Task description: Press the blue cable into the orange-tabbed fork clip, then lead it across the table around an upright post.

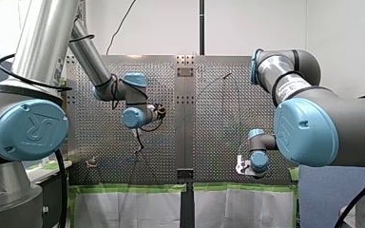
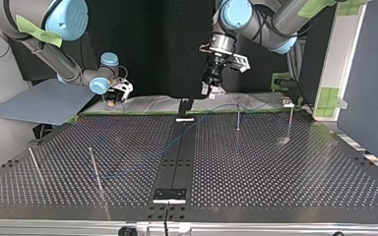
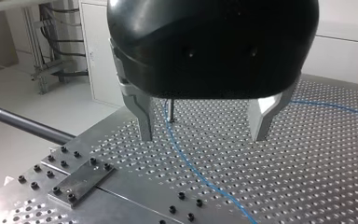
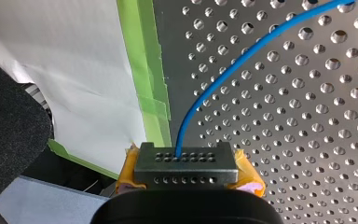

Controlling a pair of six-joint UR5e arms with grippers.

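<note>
front: my left gripper [image 1: 161,111] hangs high over the table [image 1: 209,142], my right gripper [image 1: 241,166] low at its edge nearest the arms | left wrist, only here: metal fingers [image 3: 144,116] wide apart above the blue cable [image 3: 186,158] | right wrist: yellow pads [image 4: 249,179] closed, holding the cable beside the edge with green tape [image 4: 142,56]

Embossed letters "UR" show on the left arm's blue joint cap [image 1: 28,129]; no other text is legible.

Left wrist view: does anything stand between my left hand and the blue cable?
Nothing visible does. The open left hand hangs above the blue cable, which crosses the perforated table under it. An upright post stands beyond, out of the way.
</note>
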